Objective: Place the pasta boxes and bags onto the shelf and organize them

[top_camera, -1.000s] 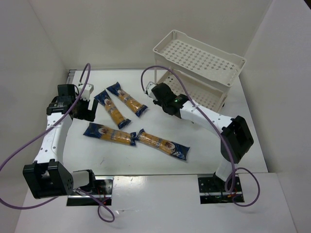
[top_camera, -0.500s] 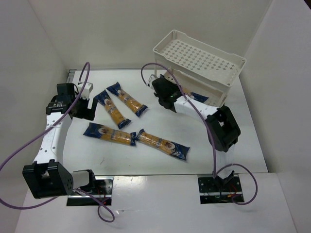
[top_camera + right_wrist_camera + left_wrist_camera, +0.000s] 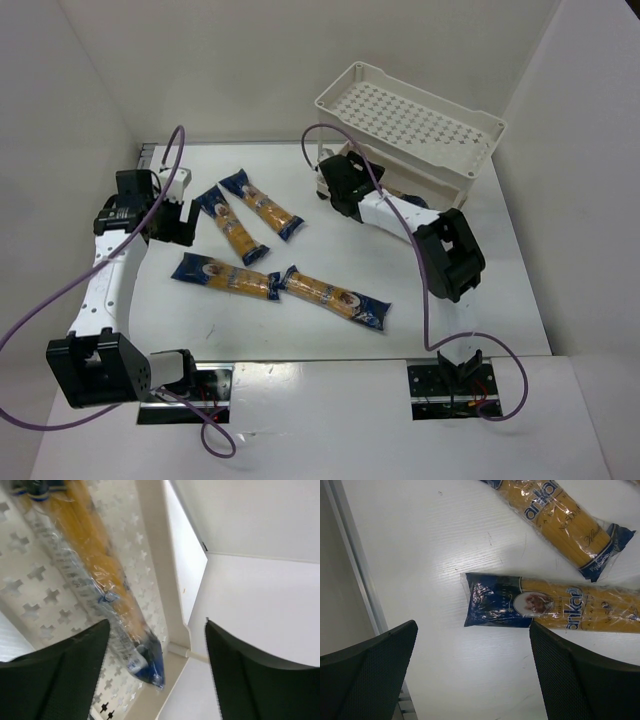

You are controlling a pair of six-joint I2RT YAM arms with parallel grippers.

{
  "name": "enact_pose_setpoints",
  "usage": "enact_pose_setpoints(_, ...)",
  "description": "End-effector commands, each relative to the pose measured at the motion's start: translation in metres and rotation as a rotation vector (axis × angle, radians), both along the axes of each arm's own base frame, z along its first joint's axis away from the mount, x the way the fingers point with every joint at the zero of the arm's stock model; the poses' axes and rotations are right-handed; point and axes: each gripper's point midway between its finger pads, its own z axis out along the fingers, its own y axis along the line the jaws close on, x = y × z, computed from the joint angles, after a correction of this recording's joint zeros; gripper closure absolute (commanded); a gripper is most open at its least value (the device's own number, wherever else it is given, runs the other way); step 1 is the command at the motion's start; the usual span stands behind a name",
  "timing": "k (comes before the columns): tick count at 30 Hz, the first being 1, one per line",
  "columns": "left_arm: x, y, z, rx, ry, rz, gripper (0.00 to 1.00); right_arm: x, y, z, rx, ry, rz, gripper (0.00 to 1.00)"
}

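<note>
Now my right claw (image 3: 156, 630) stands spread at the lower tier of the shelf (image 3: 152, 555), gripping nothing. The shelved packet (image 3: 95, 565) lies flat on the perforated tray ahead of my fingers, its blue end close to the rim. To finish this step well, I judge I should back out level and straight, fingers wide, so neither drags the plastic nor strikes the post. My left claw (image 3: 472, 627) hangs wide open and empty over the nearest packet (image 3: 545, 605), one of four loose packets (image 3: 225, 275) on the table (image 3: 420, 540). Legible print: blue lettering on the clear middle reads "ankara", last letter uncertain. Smaller script is unreadable, and the shelved packet's print is blurred.
</note>
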Motion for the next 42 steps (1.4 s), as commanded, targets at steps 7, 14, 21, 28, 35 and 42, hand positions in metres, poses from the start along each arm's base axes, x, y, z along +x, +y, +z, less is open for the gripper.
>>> enact_pose_setpoints(7, -0.002, 0.003, -0.013, 0.210, 0.097, -0.144, 0.00, -0.006, 0.012, 0.070, 0.152, -0.117, 0.024, 0.09)
enact_pose_setpoints(14, 0.009, 0.017, -0.025, 0.442, 0.263, -0.371, 0.00, -0.054, 0.051, 0.074, 0.284, 0.036, 0.240, 0.01)
enact_pose_setpoints(21, -0.020, -0.088, -0.066, 0.437, 0.235, -0.789, 0.00, -0.099, 0.074, 0.055, 0.362, 0.242, 0.367, 0.00)
enact_pose_setpoints(28, -0.026, -0.107, -0.102, 0.406, 0.245, -0.937, 0.00, -0.113, 0.073, 0.053, 0.379, 0.260, 0.382, 0.00)
enact_pose_setpoints(35, -0.024, -0.111, -0.135, 0.437, 0.266, -1.071, 0.00, -0.112, 0.065, 0.062, 0.426, 0.230, 0.353, 0.00)
enact_pose_setpoints(42, -0.019, -0.103, -0.168, 0.484, 0.331, -1.144, 0.00, -0.107, 0.042, 0.067, 0.425, 0.195, 0.300, 0.00)
